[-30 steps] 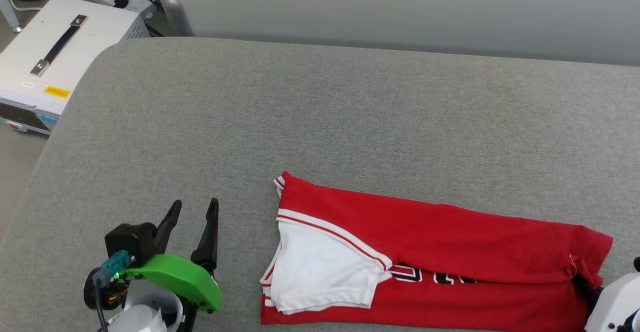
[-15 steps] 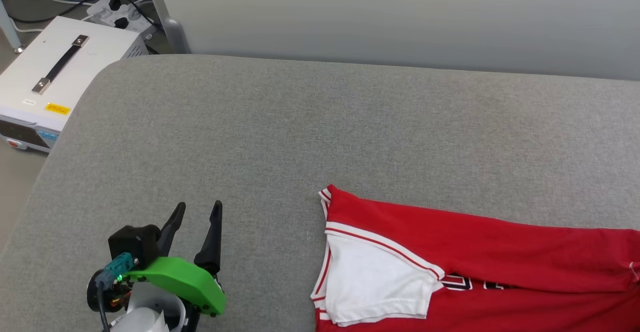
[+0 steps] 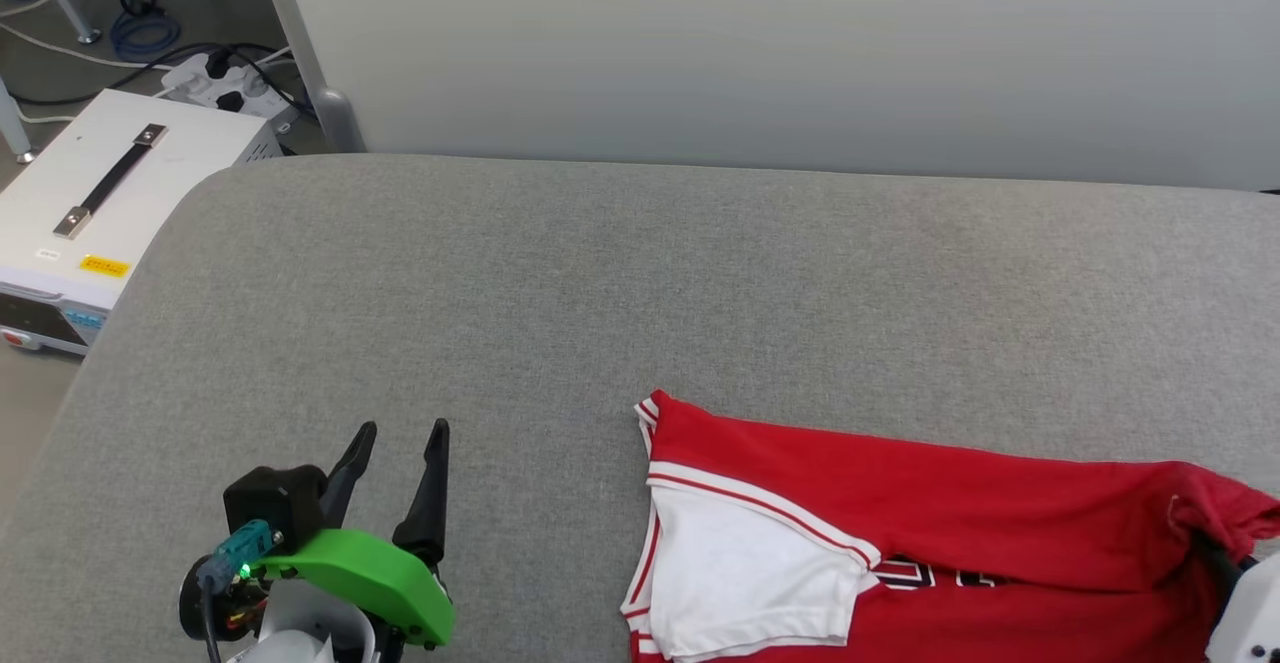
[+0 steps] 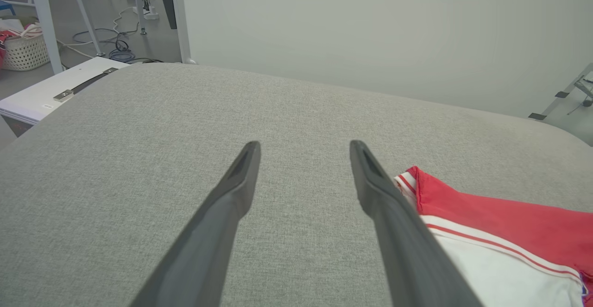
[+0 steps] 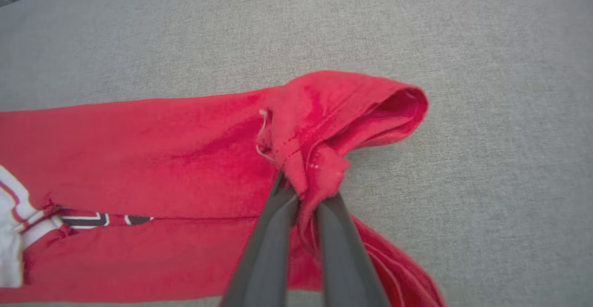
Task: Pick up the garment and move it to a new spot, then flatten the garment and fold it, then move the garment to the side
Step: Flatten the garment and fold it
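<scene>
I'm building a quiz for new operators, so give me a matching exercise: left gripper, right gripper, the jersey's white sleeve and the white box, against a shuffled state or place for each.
Column one:
1 left gripper
2 right gripper
3 white sleeve
4 white box

Column two:
A shut on a bunched red edge of the garment
B beyond the left end of the grey table
C open over bare grey table, apart from the garment
D folded flat onto the garment's red body

Pairs: 1-C; 2-A; 3-D; 4-B

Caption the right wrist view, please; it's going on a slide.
Right gripper shut on a bunched edge of the folded red garment lying on the grey padded surface.
</scene>
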Motion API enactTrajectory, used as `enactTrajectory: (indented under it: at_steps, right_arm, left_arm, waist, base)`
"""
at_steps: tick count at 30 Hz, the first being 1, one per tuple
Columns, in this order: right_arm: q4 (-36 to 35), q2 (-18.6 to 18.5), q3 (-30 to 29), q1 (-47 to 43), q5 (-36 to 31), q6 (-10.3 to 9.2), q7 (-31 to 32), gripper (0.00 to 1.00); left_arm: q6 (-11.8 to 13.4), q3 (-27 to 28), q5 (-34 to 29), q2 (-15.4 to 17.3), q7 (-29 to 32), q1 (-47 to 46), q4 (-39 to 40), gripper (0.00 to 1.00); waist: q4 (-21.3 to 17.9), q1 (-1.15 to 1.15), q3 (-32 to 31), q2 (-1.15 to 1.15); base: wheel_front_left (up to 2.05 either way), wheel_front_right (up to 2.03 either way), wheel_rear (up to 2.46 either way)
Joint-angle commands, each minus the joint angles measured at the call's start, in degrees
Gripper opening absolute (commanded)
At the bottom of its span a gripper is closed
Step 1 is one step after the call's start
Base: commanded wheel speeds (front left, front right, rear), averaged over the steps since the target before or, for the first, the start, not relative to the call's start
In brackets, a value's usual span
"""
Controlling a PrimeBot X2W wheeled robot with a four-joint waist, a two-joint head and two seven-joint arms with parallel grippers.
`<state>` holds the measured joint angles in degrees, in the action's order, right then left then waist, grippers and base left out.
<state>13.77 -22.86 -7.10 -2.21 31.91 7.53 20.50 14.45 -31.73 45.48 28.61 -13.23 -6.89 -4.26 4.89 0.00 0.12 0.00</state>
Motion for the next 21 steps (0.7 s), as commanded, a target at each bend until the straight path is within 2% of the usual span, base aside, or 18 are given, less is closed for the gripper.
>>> enactTrajectory:
  at_steps: [1, 4, 11, 17, 21]
  right_arm:
    - [-2.1, 0.8, 0.8, -0.8, -0.6, -0.04, 0.8, 0.00]
    - [-6.2, 3.0, 1.9, -1.4, -0.2, -0.04, 3.0, 0.00]
    - [-15.0, 11.3, 5.5, -0.8, 2.5, -0.04, 9.4, 0.00]
    - [-17.6, 17.7, 9.9, 1.9, 2.8, -0.04, 13.1, 0.00]
    - [-16.9, 19.4, 13.6, 4.0, 2.5, -0.04, 13.6, 0.00]
  left_arm:
    - [0.4, -0.1, 0.5, -0.2, 0.1, 1.1, 0.1, 1.00]
    - [0.4, -0.1, 0.6, -0.2, 0.0, 1.1, 0.2, 1.00]
    - [0.4, 0.1, 0.9, -0.8, -0.2, 1.0, 0.3, 1.00]
    - [0.0, 0.2, 1.1, -1.3, -0.4, 0.3, -0.2, 1.00]
    - [-0.1, 0.2, 1.1, -1.3, -0.4, -0.1, -0.5, 1.00]
  waist:
    - [-0.2, 0.00, -0.5, 0.00]
    - [0.0, 0.00, -0.6, 0.00]
    - [1.1, 0.00, 0.3, 0.00]
    - [2.6, 0.00, 0.9, 0.00]
    - [3.7, 0.00, 1.1, 0.00]
  base:
    - [0.00, 0.00, 0.00]
    - [0.00, 0.00, 0.00]
    - [0.00, 0.00, 0.00]
    - [0.00, 0.00, 0.00]
    - [0.00, 0.00, 0.00]
